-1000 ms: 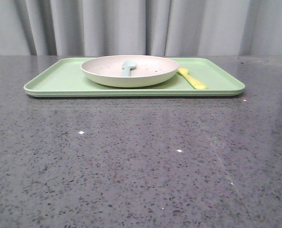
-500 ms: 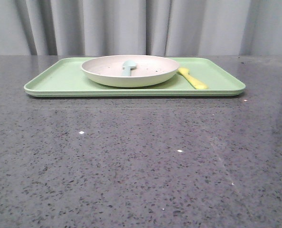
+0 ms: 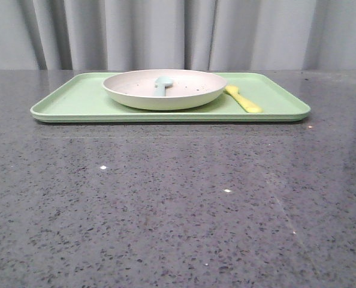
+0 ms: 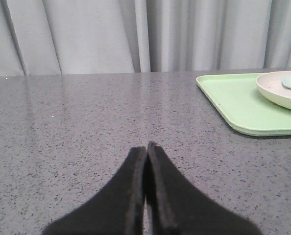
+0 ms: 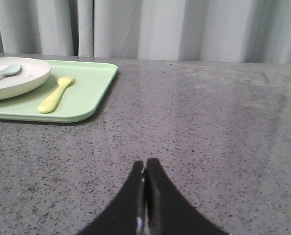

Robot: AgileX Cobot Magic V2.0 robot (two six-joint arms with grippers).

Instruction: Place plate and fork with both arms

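On the far left, the left gripper point(image 4: 146, 147) hangs low over the bare speckled grey stone table point(image 3: 178, 204), its black fingers pressed together and holding nothing, well apart from the tray's near corner. Next comes the flat rectangular light-green plastic tray point(image 3: 76, 105), and on it the shallow round cream-white speckled plate point(image 3: 164, 89) with a pale blue-green utensil point(image 3: 161, 85) lying inside. Just beside the plate, towards the right, the small bright-yellow plastic fork point(image 3: 243, 99) lies flat on the tray (touching the plate or not, I cannot tell). Furthest right, the right gripper point(image 5: 145, 167) is likewise clenched and empty over the table.

Both task items appear to sit where they belong, so the job looks finished or nearly so. The arms are already parked: keep each one clear of the tray's edge so nothing gets nudged.
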